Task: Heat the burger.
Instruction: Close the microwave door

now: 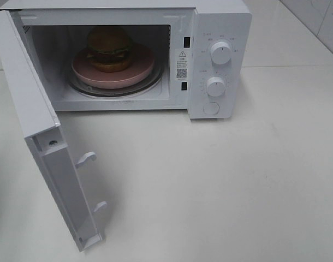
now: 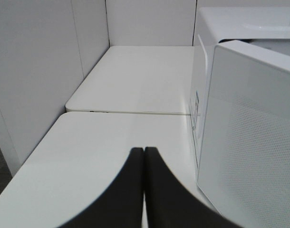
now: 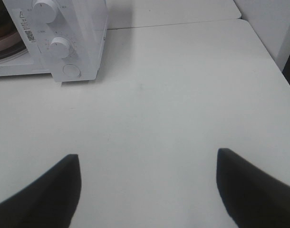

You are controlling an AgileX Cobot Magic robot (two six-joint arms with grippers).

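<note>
The burger sits on a pink plate inside the white microwave, on its glass turntable. The microwave door stands swung wide open toward the front left. Neither arm shows in the high view. In the left wrist view my left gripper is shut with nothing between its fingers, just off the outer face of the open door. My right gripper is open and empty above bare table, well in front of the microwave's control panel.
Two white knobs and a round button sit on the microwave's right panel. Two latch hooks stick out of the door's inner edge. A white wall borders the table on the left side.
</note>
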